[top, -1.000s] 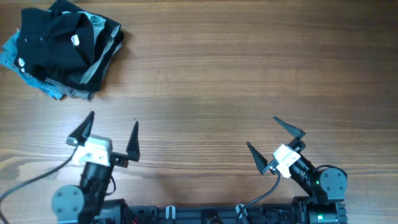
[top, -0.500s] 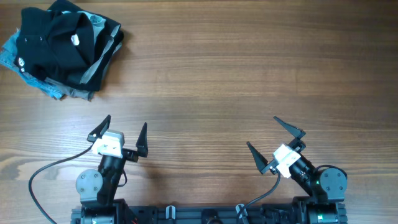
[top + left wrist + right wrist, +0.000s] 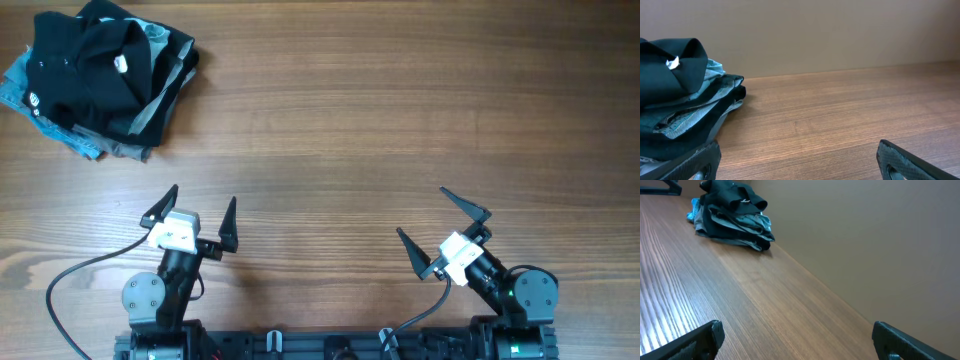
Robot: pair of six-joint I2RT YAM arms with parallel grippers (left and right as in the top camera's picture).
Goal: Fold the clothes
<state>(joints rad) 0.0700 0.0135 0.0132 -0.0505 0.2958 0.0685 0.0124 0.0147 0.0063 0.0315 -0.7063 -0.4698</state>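
Observation:
A stack of dark clothes [image 3: 100, 75], black on top with grey and blue pieces below, lies at the far left corner of the wooden table. It also shows in the left wrist view [image 3: 680, 110] and far off in the right wrist view [image 3: 732, 215]. My left gripper [image 3: 195, 212] is open and empty near the front edge, well short of the stack. My right gripper [image 3: 440, 225] is open and empty at the front right. In both wrist views only bare wood lies between the fingers [image 3: 800, 160] [image 3: 795, 340].
The wooden table [image 3: 400, 110] spreads bare across the middle and right. A plain beige wall stands behind the table's far edge [image 3: 840, 35]. A black cable [image 3: 70, 280] runs from the left gripper.
The left arm swung right and came down lower between one second ago and half a second ago, then held still. The right arm and the clothes have not moved.

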